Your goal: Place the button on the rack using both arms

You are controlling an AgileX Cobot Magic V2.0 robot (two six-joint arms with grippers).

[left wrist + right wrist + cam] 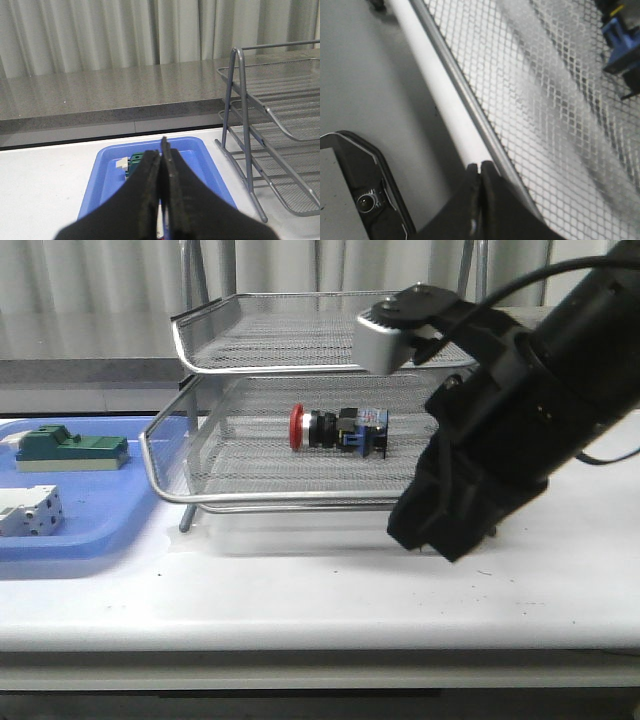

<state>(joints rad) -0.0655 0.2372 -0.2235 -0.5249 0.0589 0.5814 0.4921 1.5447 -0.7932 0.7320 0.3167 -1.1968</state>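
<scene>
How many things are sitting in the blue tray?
At least 3 that I can see: a green block part and a white piece beside it toward the back of the blue tray, and a white terminal block nearer the front. The picture cuts off the tray's left side, so more could be hidden.

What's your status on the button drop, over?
Both tools shut, empty: left tool over blue tray, right tool at rack front rim. Button lying on middle tier. Nothing in the way.

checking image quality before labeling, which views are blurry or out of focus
Front view: button and rack sharp; right arm's gripper a dark, detail-poor mass. Left wrist view: shut fingers soft, tray and curtain clear. Right wrist view: mesh smeared, fingers blurred.
</scene>
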